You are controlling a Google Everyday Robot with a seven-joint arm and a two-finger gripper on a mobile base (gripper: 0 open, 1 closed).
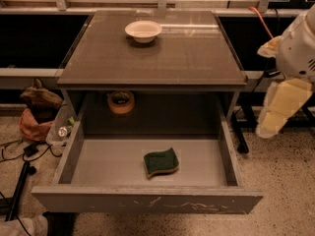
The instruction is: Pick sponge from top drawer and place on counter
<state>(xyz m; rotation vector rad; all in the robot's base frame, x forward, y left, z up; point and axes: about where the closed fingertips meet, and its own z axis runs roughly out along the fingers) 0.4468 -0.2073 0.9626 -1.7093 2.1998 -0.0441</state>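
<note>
The sponge (pixel 161 163), dark green on top with a yellow layer below, lies flat on the floor of the top drawer (pixel 147 201), a little right of its middle. The drawer is pulled fully out towards me. The counter (pixel 162 58) is the glossy grey-brown top above it. My gripper (pixel 276 116), cream-coloured under a white arm, hangs at the right, outside the drawer's right wall, above the floor and well apart from the sponge.
A white bowl (pixel 143 31) stands at the counter's back. A round tape roll (pixel 121 102) sits at the drawer's back left. A brown and orange bag (pixel 37 114) and cables (pixel 19 154) lie on the terrazzo floor at the left. A rail runs behind the cabinet.
</note>
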